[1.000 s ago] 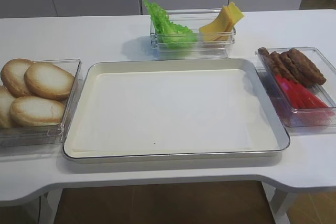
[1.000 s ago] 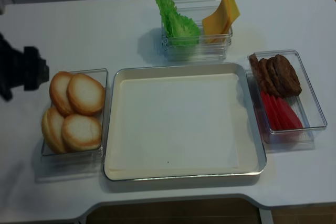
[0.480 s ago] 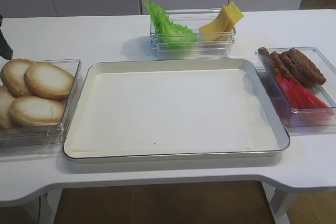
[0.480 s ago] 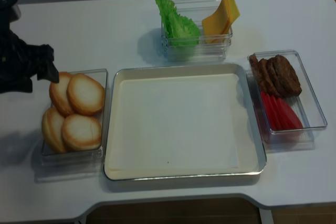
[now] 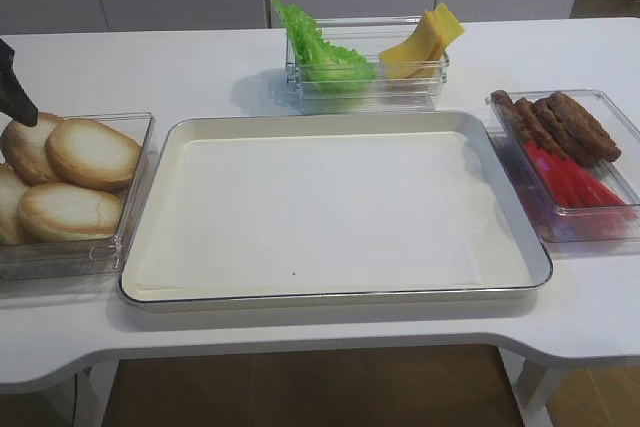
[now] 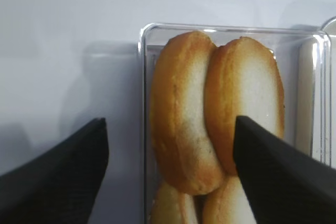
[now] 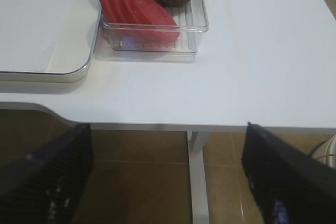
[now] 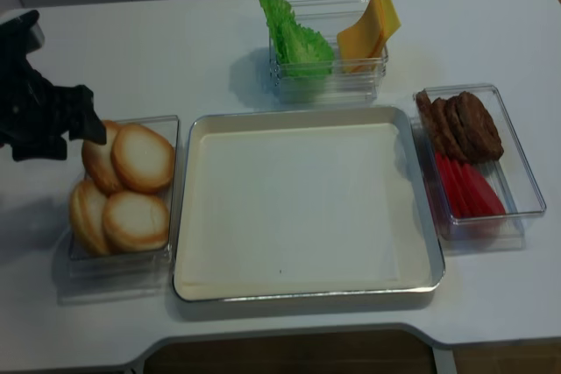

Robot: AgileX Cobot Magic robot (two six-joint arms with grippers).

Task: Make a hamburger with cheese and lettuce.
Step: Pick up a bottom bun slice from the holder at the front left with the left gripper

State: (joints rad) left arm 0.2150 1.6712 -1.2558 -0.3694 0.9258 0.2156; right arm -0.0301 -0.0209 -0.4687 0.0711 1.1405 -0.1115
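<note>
The left end effector (image 8: 53, 120) hangs at the far left of the frame, fingers (image 6: 58, 182) spread apart above the buns (image 8: 123, 186) in their clear box. The lettuce (image 8: 294, 37) and the cheese (image 8: 368, 28) sit in a box at upper centre. The right end effector (image 7: 168, 182), fingers apart, is off the counter (image 7: 252, 66) edge.
</note>
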